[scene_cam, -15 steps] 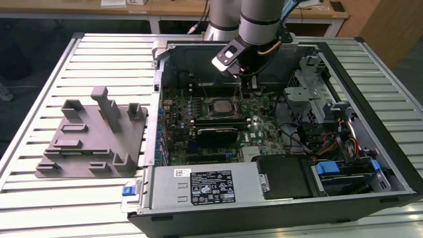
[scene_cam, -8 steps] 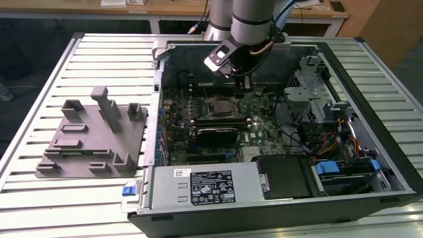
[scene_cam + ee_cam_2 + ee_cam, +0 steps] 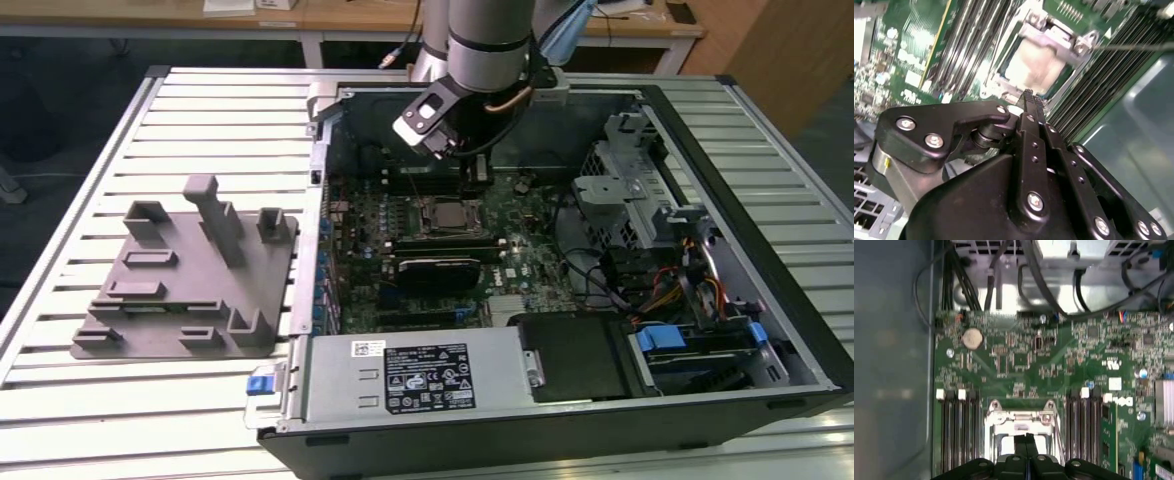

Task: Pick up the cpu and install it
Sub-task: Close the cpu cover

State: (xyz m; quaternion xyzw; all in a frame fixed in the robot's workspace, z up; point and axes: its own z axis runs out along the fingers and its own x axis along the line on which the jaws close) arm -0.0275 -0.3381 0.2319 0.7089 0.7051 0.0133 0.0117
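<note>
One hand (image 3: 1032,98), its two fingers (image 3: 1027,135) pressed together empty, hangs over one socket (image 3: 1039,62) on one motherboard (image 3: 1019,360).

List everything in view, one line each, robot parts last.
computer case: one, black, open, on the table
motherboard: one, green, inside the case
cpu: one, silver-grey, apparently seated in the socket
coin battery: one, silver, on the motherboard
power supply: one, silver, at the case's near edge
tray: one, grey, upright posts, exterior view's left
table: one, silver slats, under everything
arm: one, grey, over the case
gripper: one, black, shut, above the socket
</note>
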